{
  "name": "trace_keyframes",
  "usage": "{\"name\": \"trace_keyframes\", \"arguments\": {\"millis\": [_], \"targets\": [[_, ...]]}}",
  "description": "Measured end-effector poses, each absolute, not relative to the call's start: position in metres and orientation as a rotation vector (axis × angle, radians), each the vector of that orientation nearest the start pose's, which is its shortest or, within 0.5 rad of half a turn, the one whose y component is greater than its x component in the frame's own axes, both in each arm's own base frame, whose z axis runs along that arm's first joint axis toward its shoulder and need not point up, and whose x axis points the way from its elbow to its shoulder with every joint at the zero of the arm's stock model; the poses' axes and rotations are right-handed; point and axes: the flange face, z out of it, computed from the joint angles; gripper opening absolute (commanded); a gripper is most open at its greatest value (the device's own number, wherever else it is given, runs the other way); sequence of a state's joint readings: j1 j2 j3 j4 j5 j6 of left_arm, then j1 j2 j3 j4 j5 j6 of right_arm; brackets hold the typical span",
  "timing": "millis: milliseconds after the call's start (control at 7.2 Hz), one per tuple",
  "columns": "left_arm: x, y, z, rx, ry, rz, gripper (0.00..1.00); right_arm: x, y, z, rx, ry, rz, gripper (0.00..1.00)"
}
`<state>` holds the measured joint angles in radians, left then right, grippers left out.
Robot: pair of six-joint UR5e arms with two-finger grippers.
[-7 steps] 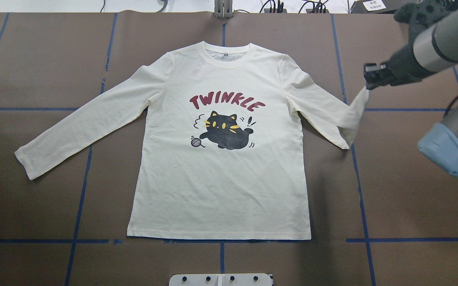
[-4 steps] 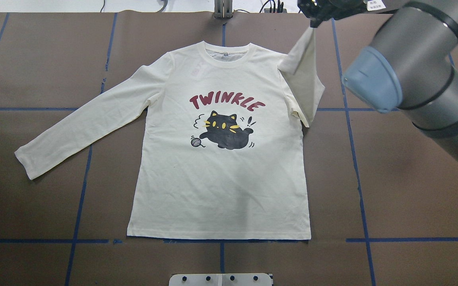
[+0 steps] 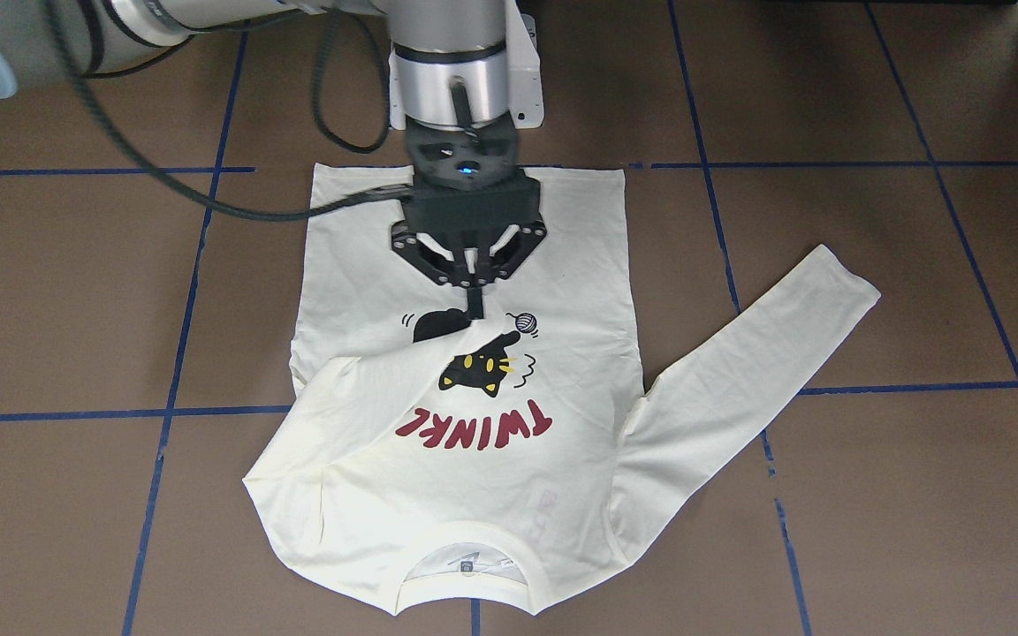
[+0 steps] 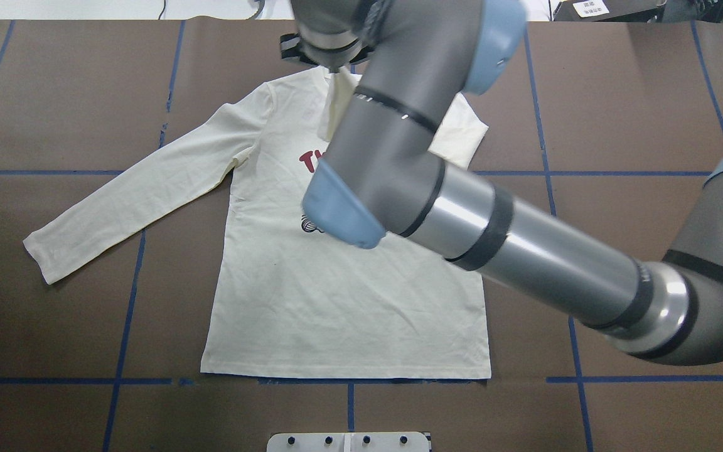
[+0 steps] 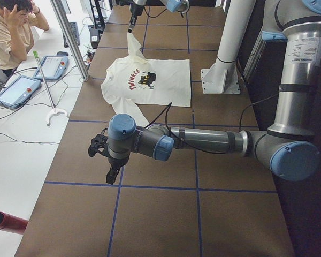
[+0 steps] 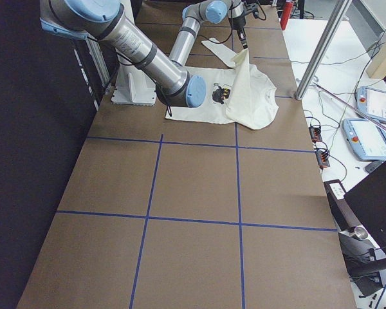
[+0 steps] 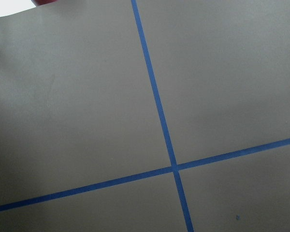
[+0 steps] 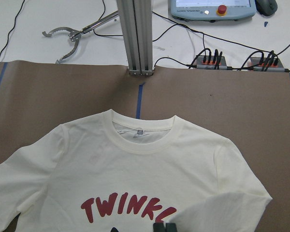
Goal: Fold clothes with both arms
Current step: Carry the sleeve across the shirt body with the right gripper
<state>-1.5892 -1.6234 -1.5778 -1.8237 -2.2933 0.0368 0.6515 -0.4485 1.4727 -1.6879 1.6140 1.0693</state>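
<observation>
The cream long-sleeved shirt [image 3: 474, 459] lies flat, print up, with its black cat and red lettering partly covered. My right gripper [image 3: 474, 309] hangs over the chest, shut on the cuff of one sleeve [image 3: 359, 389], which is drawn across the shirt's front. The right wrist view shows the collar [image 8: 142, 135] and the closed fingertips [image 8: 164, 227]. The right arm [image 4: 437, 194] hides most of the print from overhead. The other sleeve [image 4: 129, 194] lies spread out on the table. My left gripper [image 5: 111, 174] hovers over bare table far from the shirt; I cannot tell if it is open.
Brown table paper carries a blue tape grid [image 7: 174, 167]. A white pedestal base [image 5: 222, 75] stands beside the shirt. An aluminium post [image 8: 137, 34], cables and teach pendants [image 5: 21, 88] line the far edge, where a person [image 5: 13, 27] sits. A red cylinder [image 5: 5, 222] lies off the table.
The right gripper has carried the sleeve cuff from the table's right side up and leftward over the shirt's chest. The arm now covers the print from overhead.
</observation>
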Motion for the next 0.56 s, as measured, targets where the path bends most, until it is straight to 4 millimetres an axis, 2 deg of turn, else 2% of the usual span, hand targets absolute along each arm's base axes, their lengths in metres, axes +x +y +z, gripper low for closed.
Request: {"name": "trace_keyframes", "arguments": {"millis": [139, 278, 556], "targets": [[-0.077, -0.531, 0.604, 0.319, 0.708, 0.131, 1.00, -0.553, -0.545, -0.009, 0.481, -0.808, 0.168, 0.00], [-0.077, -0.531, 0.603, 0.320, 0.708, 0.131, 1.00, -0.590, -0.549, -0.019, 0.479, -0.833, 0.226, 0.00], [-0.077, -0.531, 0.603, 0.320, 0.708, 0.131, 1.00, -0.626, -0.554, -0.031, 0.461, -0.877, 0.306, 1.00]]}}
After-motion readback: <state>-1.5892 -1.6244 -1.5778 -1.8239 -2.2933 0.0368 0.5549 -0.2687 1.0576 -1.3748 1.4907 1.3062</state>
